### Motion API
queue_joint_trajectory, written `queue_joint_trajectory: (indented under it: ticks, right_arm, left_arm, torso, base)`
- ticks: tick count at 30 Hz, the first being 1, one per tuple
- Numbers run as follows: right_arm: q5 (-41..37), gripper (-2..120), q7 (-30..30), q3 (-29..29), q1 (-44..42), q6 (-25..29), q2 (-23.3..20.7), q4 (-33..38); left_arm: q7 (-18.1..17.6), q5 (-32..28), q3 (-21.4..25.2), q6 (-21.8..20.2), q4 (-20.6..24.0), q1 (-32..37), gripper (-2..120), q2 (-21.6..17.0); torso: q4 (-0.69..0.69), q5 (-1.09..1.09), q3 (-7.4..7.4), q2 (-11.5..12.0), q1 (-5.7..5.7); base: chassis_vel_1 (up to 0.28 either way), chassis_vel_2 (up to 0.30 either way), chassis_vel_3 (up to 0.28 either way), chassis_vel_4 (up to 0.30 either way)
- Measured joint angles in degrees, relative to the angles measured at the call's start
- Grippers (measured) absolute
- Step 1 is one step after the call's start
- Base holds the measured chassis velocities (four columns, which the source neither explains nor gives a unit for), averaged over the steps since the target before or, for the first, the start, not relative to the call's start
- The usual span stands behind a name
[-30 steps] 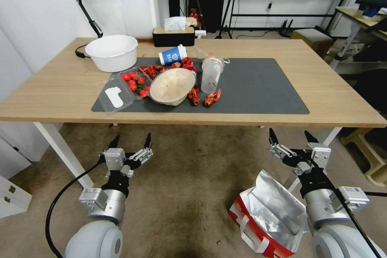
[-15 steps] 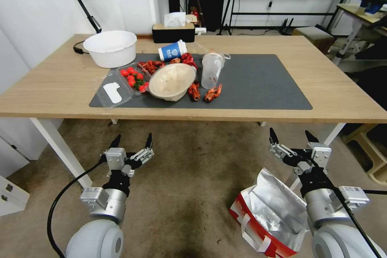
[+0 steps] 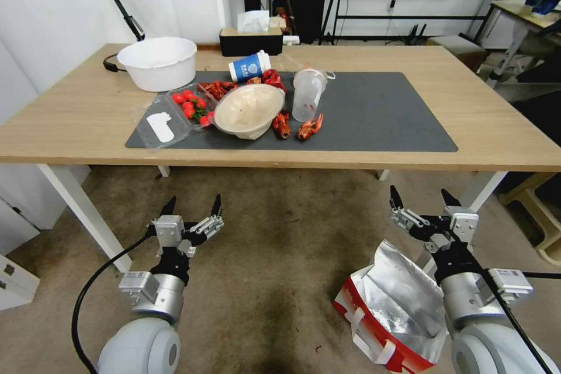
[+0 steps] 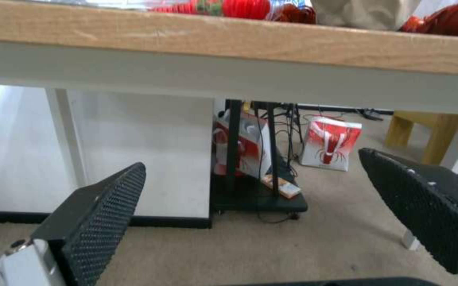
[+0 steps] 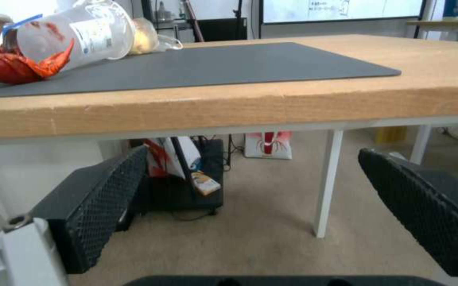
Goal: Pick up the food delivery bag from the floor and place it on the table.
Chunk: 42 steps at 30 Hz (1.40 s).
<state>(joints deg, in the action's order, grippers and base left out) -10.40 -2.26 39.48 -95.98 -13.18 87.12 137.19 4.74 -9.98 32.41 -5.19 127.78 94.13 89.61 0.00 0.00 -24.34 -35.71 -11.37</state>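
Lower right: food delivery bag [image 3: 391, 310] on floor [image 3: 274, 280], probably light, crushable; best taken by white strap handles [image 3: 365, 336]. Right claw [image 3: 425, 201] and left claw [image 3: 191, 207] both spread wide, empty.

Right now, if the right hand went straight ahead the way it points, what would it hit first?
Probably the front edge of the table. The open right hand points forward at about edge height, with the rug just above. Depth is unclear; slightly lower, it would pass underneath toward the white leg.

The right gripper [image 5: 253, 206] is hovering with fingers [image 5: 101, 198] spread wide before the table [image 5: 239, 105] edge, where a mat [image 5: 213, 65], crayfish [image 5: 12, 67] and tipped cup [image 5: 78, 33] are lying.
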Motion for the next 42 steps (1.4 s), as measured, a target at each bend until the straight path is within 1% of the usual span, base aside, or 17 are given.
queue_joint_trajectory:
  ticks: [1, 8, 21, 28, 32, 35, 42]
  right_arm:
    - [0.0, 100, 0.0, 0.0, 0.0, 0.0, 0.0, 0.0]
    - [-0.3, 100, 0.0, -0.1, 0.3, 0.1, -0.1, -0.3]
    - [-0.4, 100, 0.0, -0.1, 0.4, 0.3, -0.2, -0.4]
    - [-0.4, 100, 0.0, -0.1, 0.6, 0.5, -0.2, -0.6]
    - [-0.4, 100, 0.0, -0.2, 0.7, 0.5, -0.2, -0.6]
    - [-0.4, 100, 0.0, -0.2, 0.7, 0.5, -0.2, -0.6]
    - [-0.5, 100, -0.1, -0.3, 0.9, 0.5, -0.1, -0.8]
  left_arm:
    - [0.0, 0.0, 0.0, 0.0, 0.0, 0.0, 100, 0.0]
    - [0.0, 0.0, 0.1, 0.3, -0.4, -0.2, 100, -0.2]
    - [0.3, 0.0, 0.3, 0.9, -0.8, -0.4, 100, -0.7]
    - [0.4, -0.1, 0.3, 1.1, -1.1, -0.7, 100, -0.8]
    - [0.4, -0.1, 0.3, 1.1, -1.2, -0.8, 100, -0.8]
    - [0.4, -0.2, 0.3, 1.1, -1.2, -0.8, 100, -0.8]
    - [0.6, -0.2, 0.3, 1.3, -1.5, -0.7, 100, -0.8]
  torso:
    - [0.0, 0.0, 0.0, 0.0, 0.0]
    - [0.0, 0.0, 1.33, 2.2, 0.83]
    - [0.0, 0.0, 2.02, 3.3, 1.25]
    - [0.0, 0.0, 3.15, 5.1, 1.96]
    - [0.0, 0.0, 3.63, 5.9, 2.25]
    - [0.0, 0.0, 3.71, 6.0, 2.31]
    - [0.0, 0.0, 5.14, 8.3, 3.15]
  base:
    - [0.0, 0.0, 0.0, 0.0]
    - [0.0, 0.0, 0.0, 0.0]
    - [0.0, 0.0, 0.0, 0.0]
    - [0.0, 0.0, 0.0, 0.0]
    - [0.0, 0.0, 0.0, 0.0]
    - [0.0, 0.0, 0.0, 0.0]
    - [0.0, 0.0, 0.0, 0.0]
